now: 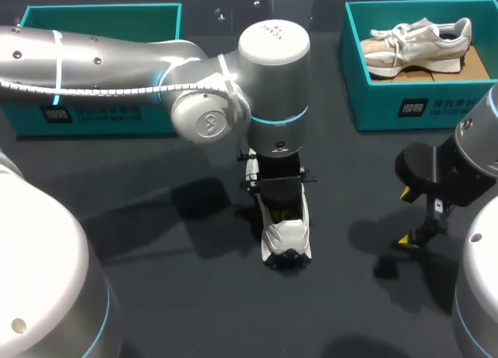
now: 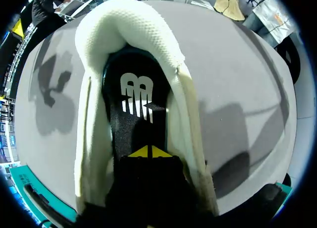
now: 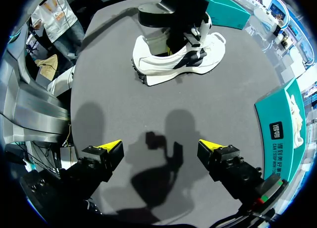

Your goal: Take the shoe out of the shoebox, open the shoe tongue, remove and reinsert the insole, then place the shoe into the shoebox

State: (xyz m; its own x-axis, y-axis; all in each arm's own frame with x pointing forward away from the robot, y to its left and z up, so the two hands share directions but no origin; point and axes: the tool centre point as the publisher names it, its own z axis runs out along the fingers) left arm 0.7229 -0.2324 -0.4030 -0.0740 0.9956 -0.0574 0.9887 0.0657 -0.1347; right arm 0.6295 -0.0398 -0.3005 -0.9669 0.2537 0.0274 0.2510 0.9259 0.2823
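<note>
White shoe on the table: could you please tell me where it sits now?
In the head view the white shoe sits at the table's middle with the left gripper in its opening; the right gripper hangs to its right.

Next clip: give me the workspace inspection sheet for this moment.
Surface: dark grey table, arm shadows on it.
Job's things: white shoe upright mid-table, black insole inside; teal left shoebox at rear.
Clutter: teal right shoebox at rear, beige shoe in it.
Grippers: left pincer shut, down inside the white shoe over the insole; right pincer open, above bare table.
Cables: ribbed hose along left arm.
Surroundings: nothing seen reaching over the table.
</note>
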